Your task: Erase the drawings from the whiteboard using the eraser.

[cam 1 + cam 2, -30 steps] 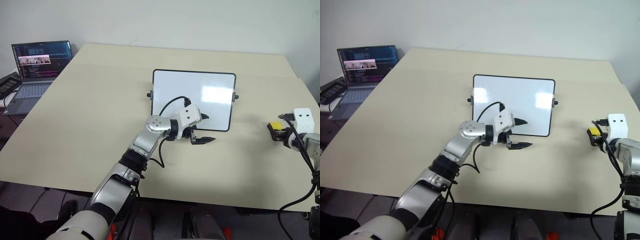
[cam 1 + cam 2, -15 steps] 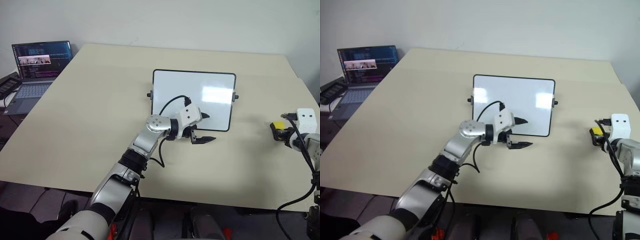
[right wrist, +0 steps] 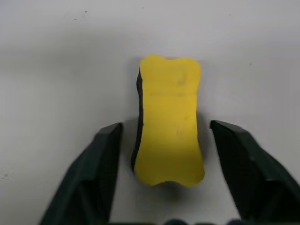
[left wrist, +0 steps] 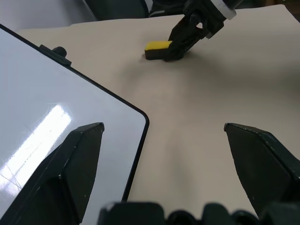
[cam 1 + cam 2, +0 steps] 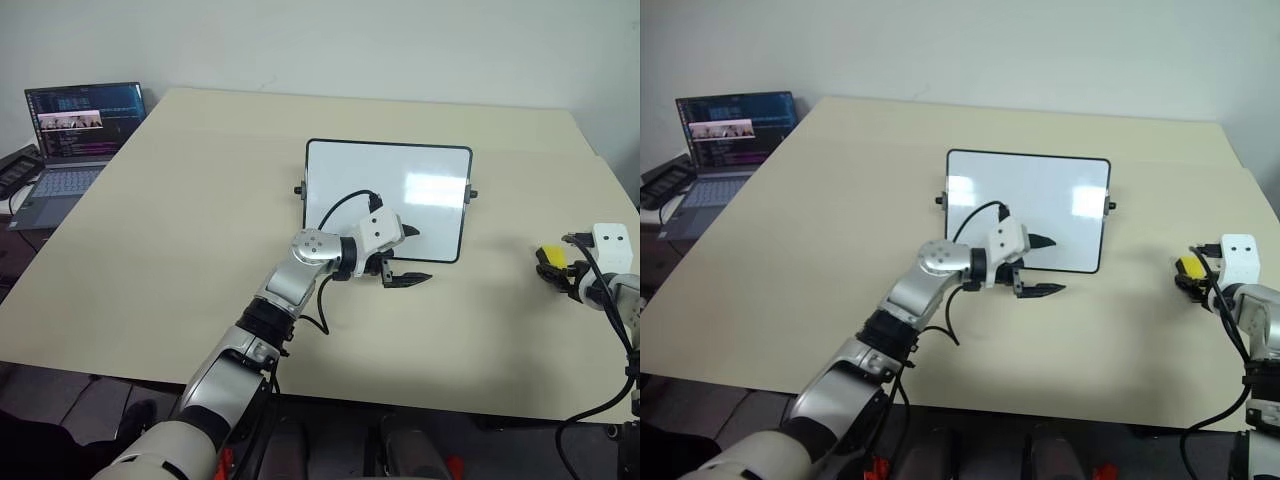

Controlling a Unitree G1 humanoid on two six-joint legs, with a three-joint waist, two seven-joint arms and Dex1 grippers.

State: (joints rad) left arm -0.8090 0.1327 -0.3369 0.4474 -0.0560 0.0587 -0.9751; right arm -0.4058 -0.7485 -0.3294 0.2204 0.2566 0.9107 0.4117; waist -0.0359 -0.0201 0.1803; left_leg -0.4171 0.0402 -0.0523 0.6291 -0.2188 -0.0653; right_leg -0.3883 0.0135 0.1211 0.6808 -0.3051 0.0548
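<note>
the eraser point(image 3: 168, 122) lies flat on the tabletop point(image 5: 180, 220) at the robot's far right, right between the spread fingers of the right hand point(image 3: 166, 159), its long axis running along them; that hand is open and grips nothing. the whiteboard point(image 5: 385, 195) sits well apart toward the middle, where the left hand point(image 5: 400, 258) hovers open and empty over its near edge, so the right hand is by far the nearer to the eraser
</note>
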